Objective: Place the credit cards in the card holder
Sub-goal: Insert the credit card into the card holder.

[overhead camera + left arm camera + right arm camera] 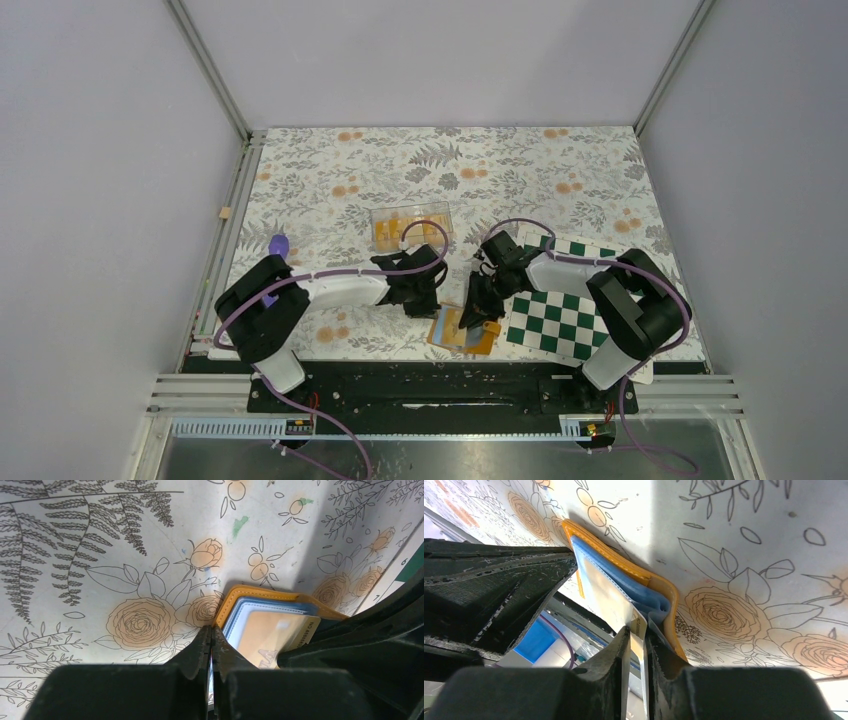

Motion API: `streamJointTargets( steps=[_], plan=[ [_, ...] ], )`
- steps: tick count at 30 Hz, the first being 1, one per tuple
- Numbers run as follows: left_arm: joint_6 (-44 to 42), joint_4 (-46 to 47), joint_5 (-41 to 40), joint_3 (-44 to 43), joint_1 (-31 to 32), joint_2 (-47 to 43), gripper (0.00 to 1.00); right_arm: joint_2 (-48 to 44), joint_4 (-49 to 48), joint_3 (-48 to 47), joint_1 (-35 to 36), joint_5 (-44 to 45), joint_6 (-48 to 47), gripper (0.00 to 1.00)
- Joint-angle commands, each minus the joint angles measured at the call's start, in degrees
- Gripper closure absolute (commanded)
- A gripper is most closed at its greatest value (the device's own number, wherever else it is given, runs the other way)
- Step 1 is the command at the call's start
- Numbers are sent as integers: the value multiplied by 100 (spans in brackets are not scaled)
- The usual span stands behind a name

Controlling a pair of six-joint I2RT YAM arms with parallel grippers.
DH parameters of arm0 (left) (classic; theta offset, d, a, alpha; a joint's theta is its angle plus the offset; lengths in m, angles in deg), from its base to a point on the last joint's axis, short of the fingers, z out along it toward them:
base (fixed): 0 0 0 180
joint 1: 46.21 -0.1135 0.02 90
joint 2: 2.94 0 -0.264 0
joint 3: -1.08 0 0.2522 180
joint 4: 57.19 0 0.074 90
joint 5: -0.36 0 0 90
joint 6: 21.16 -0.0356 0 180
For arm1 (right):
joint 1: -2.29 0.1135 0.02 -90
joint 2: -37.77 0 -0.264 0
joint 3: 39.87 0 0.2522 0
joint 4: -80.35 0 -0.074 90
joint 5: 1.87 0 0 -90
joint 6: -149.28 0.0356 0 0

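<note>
The orange card holder [462, 333] lies open near the table's front edge, its light-blue pockets facing up. One credit card [270, 630] sits partly inside a pocket, its printed end sticking out. My right gripper [638, 630] is shut on that card's [641, 624] free end, just outside the blue pocket [624, 582]. My left gripper [212, 632] is shut, its tips resting against the holder's orange left rim [248, 591]. More orange-yellow credit cards lie in the clear box [410, 226] further back.
A green-and-white chequered board [560, 318] lies right of the holder, under the right arm. A small purple object [279, 243] sits at the left. The two grippers [455, 300] stand close together over the holder. The floral table cover [560, 170] spreads behind.
</note>
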Motion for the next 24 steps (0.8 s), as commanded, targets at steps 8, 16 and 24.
streamJointTargets(
  steps=[8,16,24],
  plan=[
    [141,-1619,-588,825,107,225,100,137,-1331,-151,125,-411,558,78],
    [314,-1742,-675,1068,104,-274,100,290,-888,-521,132,-188,237,66],
    [268,-1822,-616,1162,108,-460,89,10,-116,-440,139,160,-188,53]
  ],
)
